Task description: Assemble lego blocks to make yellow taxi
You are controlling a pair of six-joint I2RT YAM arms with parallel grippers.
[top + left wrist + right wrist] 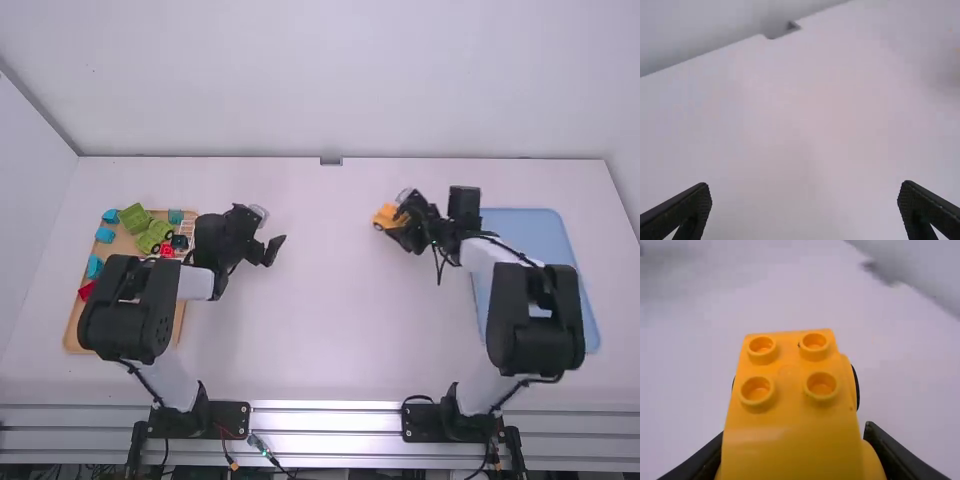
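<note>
- My right claw: pinching yellow taxi, left of blue tray.
- My left claw: spread, empty.
- Done, I judge: wheeled body joined; four studs bare on top.
- Remaining: likely set-down on the blue tray.

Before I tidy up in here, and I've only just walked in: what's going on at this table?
The right gripper is holding a yellow toy car base with black wheels over the white table; its four top studs are bare. The left gripper is open and empty. Green, blue and red blocks lie on the wooden tray, and the taxi looks bound for the blue tray.
</note>
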